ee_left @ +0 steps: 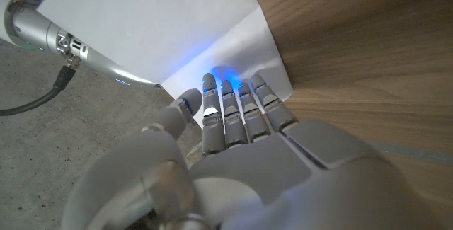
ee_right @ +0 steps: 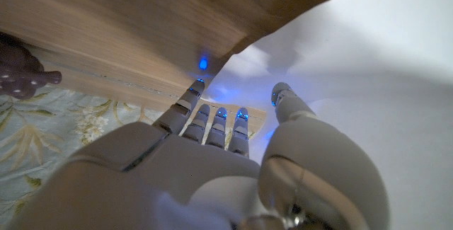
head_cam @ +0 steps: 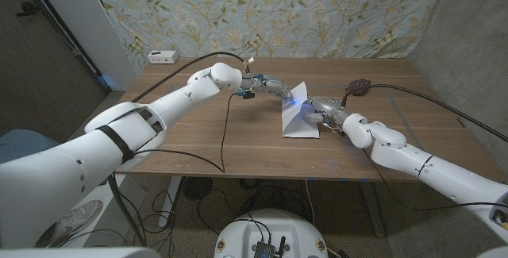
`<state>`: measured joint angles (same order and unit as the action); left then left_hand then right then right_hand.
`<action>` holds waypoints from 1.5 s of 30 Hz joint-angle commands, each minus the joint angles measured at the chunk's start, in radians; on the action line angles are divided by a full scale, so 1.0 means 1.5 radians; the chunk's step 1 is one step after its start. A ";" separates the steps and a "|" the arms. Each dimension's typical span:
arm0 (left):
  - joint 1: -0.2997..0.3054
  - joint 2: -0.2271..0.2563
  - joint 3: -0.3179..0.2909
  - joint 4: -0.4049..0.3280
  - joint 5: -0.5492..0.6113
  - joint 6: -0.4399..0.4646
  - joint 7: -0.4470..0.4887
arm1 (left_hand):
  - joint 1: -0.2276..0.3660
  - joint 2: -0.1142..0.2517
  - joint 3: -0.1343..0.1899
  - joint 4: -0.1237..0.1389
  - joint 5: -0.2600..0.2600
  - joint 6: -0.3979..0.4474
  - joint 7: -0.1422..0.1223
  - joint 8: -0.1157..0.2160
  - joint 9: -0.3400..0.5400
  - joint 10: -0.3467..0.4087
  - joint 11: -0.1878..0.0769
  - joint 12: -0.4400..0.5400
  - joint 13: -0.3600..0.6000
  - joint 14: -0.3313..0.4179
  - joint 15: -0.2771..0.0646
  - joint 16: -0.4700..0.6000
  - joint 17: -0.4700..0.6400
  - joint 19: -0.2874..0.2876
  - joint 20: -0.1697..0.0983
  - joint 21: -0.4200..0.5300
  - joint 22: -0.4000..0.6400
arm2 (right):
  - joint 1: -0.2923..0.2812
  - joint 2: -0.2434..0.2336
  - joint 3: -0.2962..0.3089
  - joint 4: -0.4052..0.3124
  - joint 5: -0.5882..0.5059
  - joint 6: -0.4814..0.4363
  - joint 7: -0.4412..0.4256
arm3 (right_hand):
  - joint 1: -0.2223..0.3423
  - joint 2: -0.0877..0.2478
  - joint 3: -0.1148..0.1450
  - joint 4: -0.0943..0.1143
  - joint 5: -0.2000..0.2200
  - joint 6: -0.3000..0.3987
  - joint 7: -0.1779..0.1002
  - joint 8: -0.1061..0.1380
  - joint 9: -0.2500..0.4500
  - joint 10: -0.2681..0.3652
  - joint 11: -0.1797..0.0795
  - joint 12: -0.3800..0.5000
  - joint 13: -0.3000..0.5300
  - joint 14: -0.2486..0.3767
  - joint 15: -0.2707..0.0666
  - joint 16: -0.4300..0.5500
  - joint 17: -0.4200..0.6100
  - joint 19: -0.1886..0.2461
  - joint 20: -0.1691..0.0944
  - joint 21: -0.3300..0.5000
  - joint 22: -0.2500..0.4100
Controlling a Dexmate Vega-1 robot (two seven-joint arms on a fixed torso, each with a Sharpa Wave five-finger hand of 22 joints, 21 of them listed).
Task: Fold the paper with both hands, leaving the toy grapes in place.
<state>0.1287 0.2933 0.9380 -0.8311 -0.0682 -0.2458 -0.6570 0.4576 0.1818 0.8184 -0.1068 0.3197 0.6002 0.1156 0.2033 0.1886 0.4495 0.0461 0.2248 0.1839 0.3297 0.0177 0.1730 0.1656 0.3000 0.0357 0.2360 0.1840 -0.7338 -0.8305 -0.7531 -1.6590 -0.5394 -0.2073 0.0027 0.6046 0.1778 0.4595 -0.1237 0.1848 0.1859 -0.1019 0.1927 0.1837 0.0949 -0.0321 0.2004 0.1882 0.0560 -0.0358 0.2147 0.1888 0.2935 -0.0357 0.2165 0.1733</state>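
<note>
A white paper point(head_cam: 301, 121) lies mid-table with its far part raised off the wood. My left hand point(head_cam: 277, 88) reaches to that raised edge. In the left wrist view its fingertips point(ee_left: 230, 92) lie against the lifted paper point(ee_left: 163, 25), with the thumb close under the edge, holding it up. My right hand point(head_cam: 325, 113) is at the paper's right edge. In the right wrist view its fingertips point(ee_right: 216, 117) meet the edge of the paper point(ee_right: 368, 46) and the thumb lies against the sheet; a grip cannot be made out. The dark toy grapes point(head_cam: 357, 88) point(ee_right: 20, 71) sit on bare wood beyond the right hand.
A white box point(head_cam: 162, 56) stands at the table's far left corner. A black cable point(head_cam: 226, 127) hangs from my left arm down across the table point(head_cam: 198, 143). Flowered cloth covers the wall behind.
</note>
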 commanded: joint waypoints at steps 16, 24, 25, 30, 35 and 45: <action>-0.056 -0.079 0.055 0.148 0.071 -0.088 0.000 | 0.003 0.005 -0.005 0.000 -0.001 -0.003 -0.005 -0.004 0.004 -0.003 -0.007 -0.005 0.003 -0.007 -0.003 0.001 0.001 -0.004 0.001 -0.003 0.001 | -0.051 -0.027 0.069 -0.064 0.019 -0.060 -0.063 | -0.001 0.002 -0.003 0.009 -0.001 0.026 0.005 0.006 0.001 0.018 0.003 0.009 0.001 0.020 -0.024 0.006 0.002 0.009 0.015 0.003 0.002; -0.066 -0.092 0.060 0.173 0.075 -0.098 0.000 | 0.003 0.005 -0.006 0.001 -0.002 -0.003 -0.004 -0.005 0.004 -0.005 -0.006 -0.007 0.003 -0.008 -0.004 0.001 0.001 -0.009 0.005 -0.005 0.001 | -0.081 -0.038 0.109 -0.091 0.032 -0.103 -0.116 | 0.007 0.014 0.006 0.010 0.002 0.039 0.006 0.008 0.001 0.025 -0.002 0.010 0.001 0.026 -0.027 0.007 0.003 0.011 0.013 0.002 0.002; -0.067 -0.093 0.061 0.176 0.075 -0.099 0.000 | 0.003 0.005 -0.006 0.001 -0.002 -0.003 -0.004 -0.005 0.004 -0.005 -0.007 -0.007 0.003 -0.008 -0.003 0.001 0.001 -0.009 0.006 -0.005 0.001 | -0.083 -0.040 0.112 -0.094 0.033 -0.107 -0.119 | 0.008 0.014 0.006 0.010 0.002 0.039 0.006 0.008 0.001 0.025 -0.002 0.010 0.001 0.027 -0.027 0.008 0.003 0.011 0.013 0.002 0.002; -0.072 -0.101 0.064 0.191 0.078 -0.107 0.002 | 0.003 0.004 -0.006 0.001 -0.002 -0.004 -0.005 -0.006 0.004 -0.004 -0.007 -0.007 0.003 -0.009 -0.004 0.001 0.001 -0.011 0.008 -0.006 0.001 | -0.094 -0.044 0.125 -0.105 0.037 -0.124 -0.141 | 0.010 0.015 0.008 0.010 0.002 0.043 0.005 0.009 0.001 0.027 -0.003 0.010 0.001 0.028 -0.028 0.008 0.003 0.011 0.014 0.002 0.002; -0.077 -0.108 0.069 0.204 0.081 -0.113 0.004 | 0.003 0.003 -0.006 0.002 -0.002 -0.002 -0.006 -0.006 0.004 0.000 -0.007 -0.007 0.004 -0.009 -0.005 0.001 0.001 -0.018 0.014 -0.009 0.001 | -0.098 -0.049 0.131 -0.112 0.039 -0.129 -0.154 | 0.013 0.021 0.014 0.016 0.003 0.047 0.002 0.009 0.001 0.030 -0.006 0.011 0.001 0.029 -0.031 0.009 0.005 0.010 0.012 0.001 0.002; -0.074 -0.104 0.075 0.189 0.089 -0.114 0.007 | 0.004 0.004 -0.007 0.001 -0.003 -0.001 -0.008 -0.007 0.004 -0.001 -0.010 -0.008 0.004 -0.015 -0.007 0.000 0.000 -0.028 0.030 -0.013 0.002 | -0.076 -0.049 0.104 -0.105 0.031 -0.110 -0.126 | 0.006 0.017 0.014 0.032 0.002 0.057 0.002 0.009 0.002 0.038 -0.006 0.011 0.002 0.033 -0.030 0.011 0.010 0.010 0.015 -0.001 0.002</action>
<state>0.0193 0.1392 1.0395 -0.5419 0.0517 -0.4089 -0.6532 0.4576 0.1819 0.8140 -0.1024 0.3197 0.5952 0.1103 0.1958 0.1932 0.4479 0.0373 0.2143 0.1838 0.3115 0.0035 0.1731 0.1627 0.2591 0.0766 0.2205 0.1837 -0.8683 -0.9002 -0.5702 -1.8153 -0.4792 -0.3791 -0.2086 0.6214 0.2031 0.4760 -0.0851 0.1848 0.2611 -0.0948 0.1967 0.1837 0.1396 -0.0410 0.2080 0.1882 0.0967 -0.0340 0.2223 0.1980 0.3075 -0.0139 0.2166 0.1746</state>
